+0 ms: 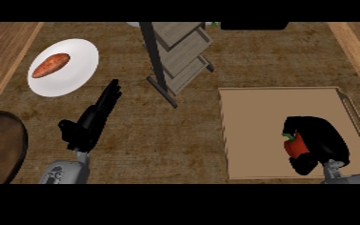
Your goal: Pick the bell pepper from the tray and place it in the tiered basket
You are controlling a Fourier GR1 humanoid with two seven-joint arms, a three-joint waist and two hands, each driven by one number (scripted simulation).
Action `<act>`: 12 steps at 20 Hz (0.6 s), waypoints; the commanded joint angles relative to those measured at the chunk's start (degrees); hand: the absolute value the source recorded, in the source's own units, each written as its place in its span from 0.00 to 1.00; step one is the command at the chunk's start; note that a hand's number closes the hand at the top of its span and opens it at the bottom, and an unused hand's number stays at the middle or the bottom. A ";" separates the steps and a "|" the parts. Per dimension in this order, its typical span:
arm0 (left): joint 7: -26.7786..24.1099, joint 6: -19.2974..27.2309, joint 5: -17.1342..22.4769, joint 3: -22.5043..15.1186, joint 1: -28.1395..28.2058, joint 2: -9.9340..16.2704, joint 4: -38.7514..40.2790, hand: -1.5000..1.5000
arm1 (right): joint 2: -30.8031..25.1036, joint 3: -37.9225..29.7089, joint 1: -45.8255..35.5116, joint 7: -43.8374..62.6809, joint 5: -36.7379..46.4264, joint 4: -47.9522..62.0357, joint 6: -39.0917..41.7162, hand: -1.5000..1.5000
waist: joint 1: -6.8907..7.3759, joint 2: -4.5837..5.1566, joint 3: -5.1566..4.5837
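Head view, pepper: a glossy red bell pepper with green stem [294,144] sits on the flat tan rectangular tray [260,124], toward its near right part
Head view, right hand: the black right hand [318,140] arches over the pepper, its fingers [304,164] curled round it but not yet closed on it, hiding most of it; only its left side shows
Head view, handling: likely light, hollow and smooth-skinned, so it may slip; best held across its broad body, not by the stem
Head view, left hand: the black left hand [90,119] rests open on the brown worktop [175,138], fingers straight and together
Head view, target: the grey tiered basket on a dark frame [179,57] stands well apart, beyond the tray
Head view, other: a white round plate [74,52] carries an orange sweet potato [51,65]
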 commanded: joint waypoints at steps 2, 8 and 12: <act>0.37 0.33 0.11 0.18 1.34 -0.28 -0.30 0.50 | 6.36 -2.75 4.29 19.55 0.37 -12.04 3.53 1.00 | -1.90 -0.62 -0.06; -0.31 2.48 -0.53 1.67 2.43 0.02 -0.02 0.50 | 12.51 -4.29 9.99 41.15 3.88 -29.56 7.44 1.00 | -4.24 -1.30 -0.35; 0.34 1.78 -1.07 -0.27 2.20 -0.81 -1.31 0.50 | 15.55 -0.06 8.31 52.91 10.37 -44.76 12.73 1.00 | -2.27 -0.95 -0.18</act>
